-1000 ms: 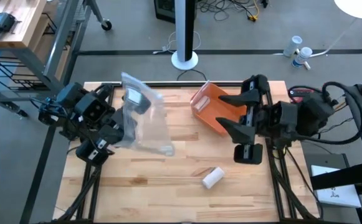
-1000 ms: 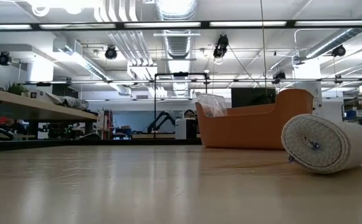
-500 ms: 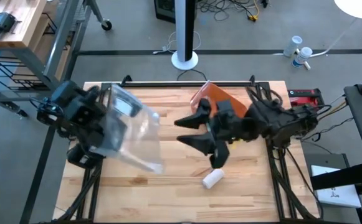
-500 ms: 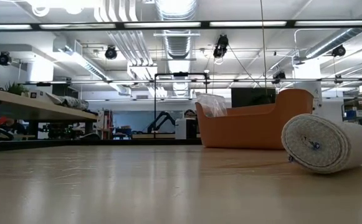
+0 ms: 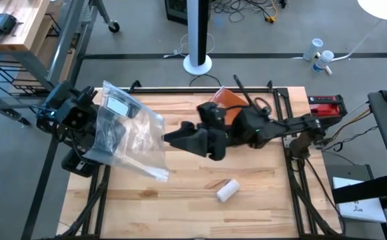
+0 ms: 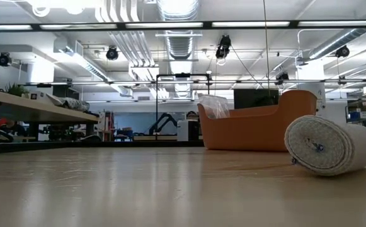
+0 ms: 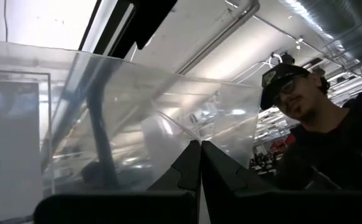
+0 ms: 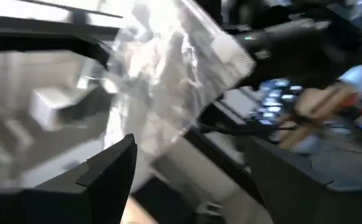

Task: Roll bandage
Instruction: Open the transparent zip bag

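The bandage [image 5: 228, 191] lay on its side on the table [image 5: 260, 213], a short white roll already wound, with its spiral end showing in the low view and a small clip or pin at the core. Relative to the orange bin [image 5: 228, 100] at the back of the table, it sat well toward the front edge, apart from everything else.

It looked light and soft, a woven cloth cylinder that would squash a little under pressure and roll freely if nudged along its curved side. The safest hold seemed to be across the middle of the barrel, fingers on opposite curved faces, rather than on the flat ends, where the layers could telescope out.

The right gripper [image 5: 178, 139] hung in front of the bin, reaching toward the bag [image 5: 132, 137], its fingers spread wide and holding nothing. The bandage was near it but clearly apart, on the side away from the bin and not between the fingers.

The left gripper [image 7: 198, 167] was clenched on the edge of the clear plastic bag, holding it up well to one side of the bin. The bandage was well apart from that hand too.

A person showed in the room behind the bag in the left wrist view.
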{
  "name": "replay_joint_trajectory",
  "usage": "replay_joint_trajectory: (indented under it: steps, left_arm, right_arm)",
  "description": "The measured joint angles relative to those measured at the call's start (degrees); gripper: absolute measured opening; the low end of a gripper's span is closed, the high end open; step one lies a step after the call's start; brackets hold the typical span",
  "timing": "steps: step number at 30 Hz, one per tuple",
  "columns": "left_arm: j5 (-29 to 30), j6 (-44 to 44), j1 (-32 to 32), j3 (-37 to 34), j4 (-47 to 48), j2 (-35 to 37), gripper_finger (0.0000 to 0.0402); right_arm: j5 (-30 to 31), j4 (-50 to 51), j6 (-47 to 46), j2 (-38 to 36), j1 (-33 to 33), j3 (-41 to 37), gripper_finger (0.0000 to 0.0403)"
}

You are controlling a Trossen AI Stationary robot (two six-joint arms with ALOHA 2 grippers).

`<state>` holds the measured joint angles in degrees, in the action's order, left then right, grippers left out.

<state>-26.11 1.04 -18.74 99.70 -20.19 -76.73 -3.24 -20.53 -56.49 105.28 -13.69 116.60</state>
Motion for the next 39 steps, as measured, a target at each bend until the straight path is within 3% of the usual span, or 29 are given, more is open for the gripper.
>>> replay_joint_trajectory:
  steps: [5,12,17,22,24,28,32,35,39]
  left_arm:
    - [0.0,-1.3,0.0,0.0,1.7,0.0,0.0000]
    - [0.0,-1.8,0.0,0.0,8.4,0.0,0.0000]
    - [0.1,-2.4,0.0,0.0,11.6,0.3,0.0000]
    - [3.1,-7.0,0.3,0.0,19.3,2.1,0.0001]
    - [7.9,-7.3,0.3,0.0,25.3,3.3,0.0005]
    - [18.6,-6.3,0.4,0.0,38.4,5.6,0.0027]
    - [30.3,-7.2,0.4,0.0,49.1,8.6,0.0058]
    - [35.6,-10.0,0.4,0.0,55.7,10.1,0.0087]
    - [41.9,-11.8,0.4,-0.1,59.0,10.0,0.0129]
  right_arm:
    - [-2.4,-17.6,-6.5,3.4,1.9,0.2,0.0274]
    - [-2.7,-17.3,-8.6,4.5,4.1,0.1,0.0211]
    - [-3.5,-17.5,-3.7,3.2,4.4,0.1,0.0138]
    - [-6.9,-14.1,3.8,1.8,4.6,0.2,0.0029]
    - [-7.8,-10.3,7.2,0.7,4.6,0.2,0.0009]
    - [-7.7,2.8,14.9,-2.1,4.6,0.3,0.0009]
    - [-6.4,24.3,25.7,-6.0,4.6,1.1,0.0002]
    - [-1.2,42.2,35.5,-9.2,4.3,2.9,0.0001]
    - [11.5,62.7,45.0,-11.5,2.9,4.3,0.0000]
